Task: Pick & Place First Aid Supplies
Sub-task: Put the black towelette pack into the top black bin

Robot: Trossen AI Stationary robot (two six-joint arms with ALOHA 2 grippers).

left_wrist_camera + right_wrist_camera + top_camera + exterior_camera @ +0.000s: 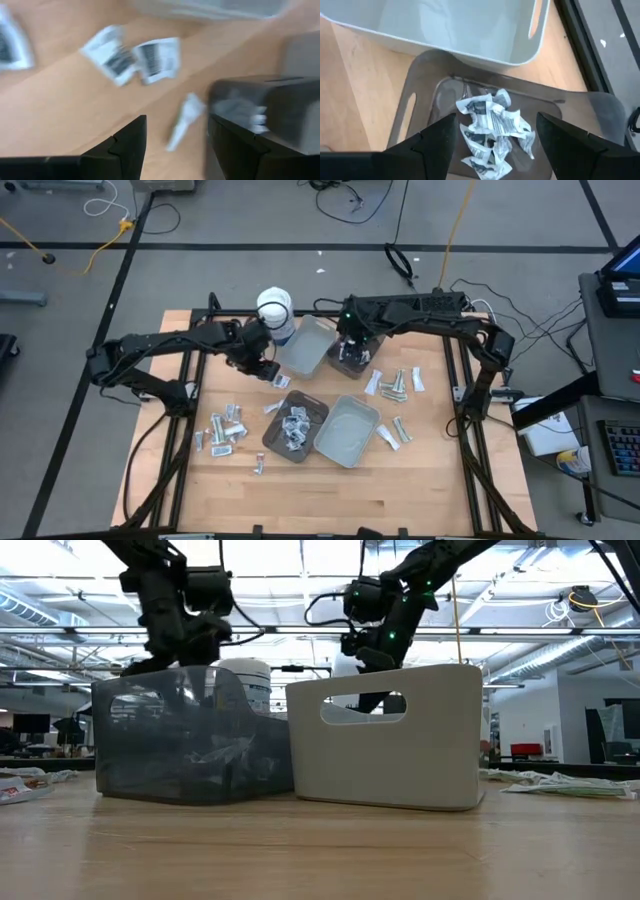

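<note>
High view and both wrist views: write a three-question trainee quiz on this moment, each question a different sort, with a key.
1. True or false: the right gripper hangs open over a dark tray that holds crumpled packets.
2. Multiple choice: in the high view, what stands just behind the left gripper? A) a white tub B) a red box C) a green bottle
3. Fill in: in the left wrist view, the left gripper's fingers are open and hold ____.

Key: 1 true; 2 A; 3 nothing.
</note>
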